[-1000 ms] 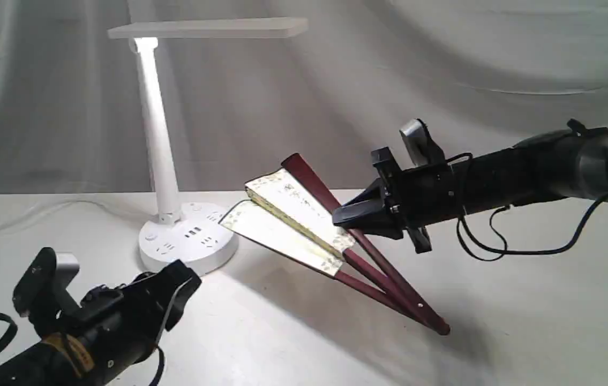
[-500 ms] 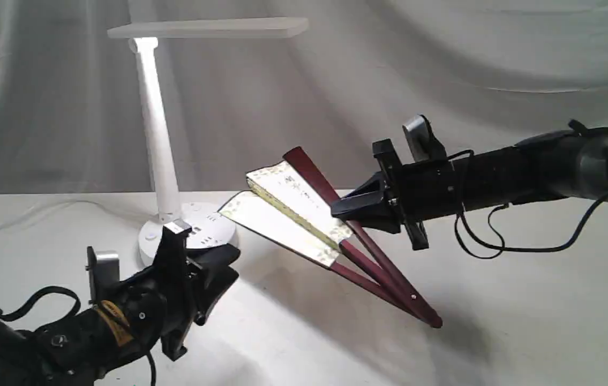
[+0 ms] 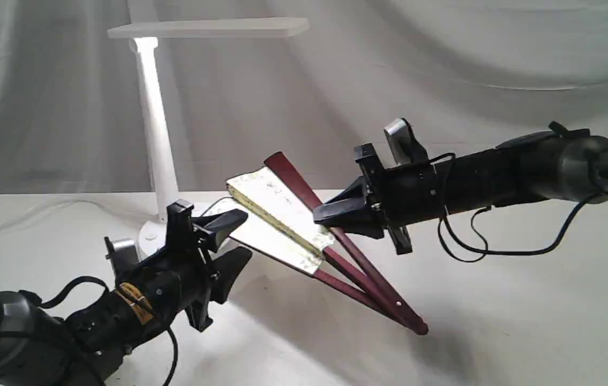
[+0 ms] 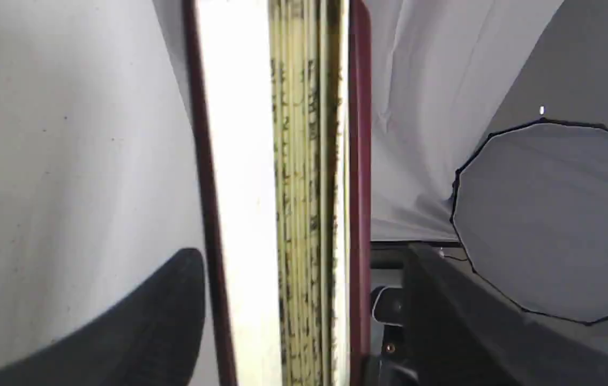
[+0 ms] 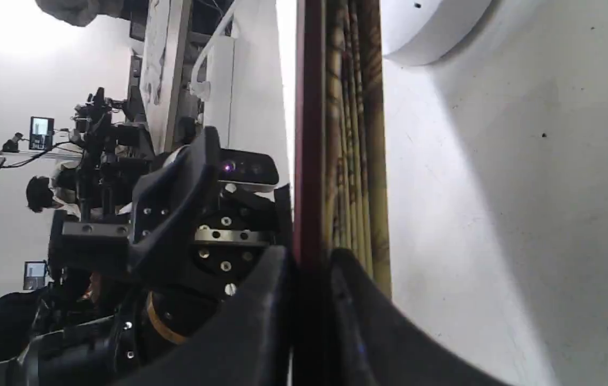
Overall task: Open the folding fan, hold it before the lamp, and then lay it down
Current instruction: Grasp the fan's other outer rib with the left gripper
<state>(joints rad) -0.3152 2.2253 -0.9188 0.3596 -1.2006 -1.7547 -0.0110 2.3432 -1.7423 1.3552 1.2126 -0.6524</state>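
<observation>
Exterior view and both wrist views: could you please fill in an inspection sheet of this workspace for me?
Surface: white table, brightly lit beside the lamp base.
Job's things: folding fan only partly open, split into two bundles, held at a slant; lamp upright and lit.
Clutter: nothing seen.
Grippers: right gripper jaws shut on the fan's upper maroon guard; left gripper jaws open, the fan's leaf end between them.
Cables: black cable loops under the right arm.
Surroundings: draped cloth behind the table.
</observation>
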